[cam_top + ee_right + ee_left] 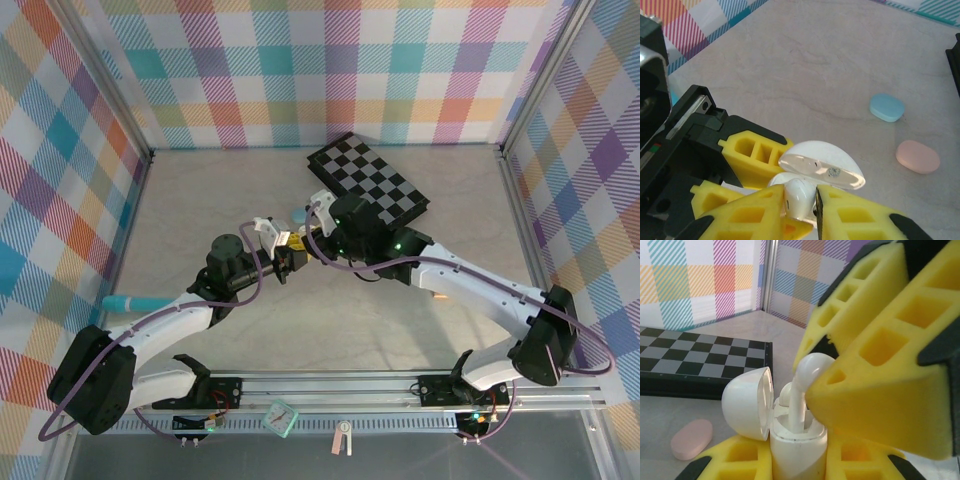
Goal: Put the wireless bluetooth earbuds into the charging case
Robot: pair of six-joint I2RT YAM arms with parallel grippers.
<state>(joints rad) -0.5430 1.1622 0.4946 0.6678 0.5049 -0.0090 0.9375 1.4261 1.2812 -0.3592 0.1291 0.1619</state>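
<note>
In the left wrist view my left gripper (799, 452) is shut on the body of a white charging case (797, 450), which it holds upright with its lid (747, 402) swung open to the left. A white earbud (802, 390) stands with its stem in one slot of the case. My right gripper (801, 200) is part open around the head of this earbud (800, 196) and comes in from above; its yellow fingers (880, 390) show in the left wrist view. A second white earbud (785, 392) sits in the slot behind. Both grippers meet mid-table (292, 247).
A black-and-white chessboard (370, 183) lies behind the grippers. On the table beyond the case lie a pale blue oval case (887, 107) and a pink oval case (917, 156). A teal stick (135, 301) lies at the left. The plaid walls (60, 180) close in the table.
</note>
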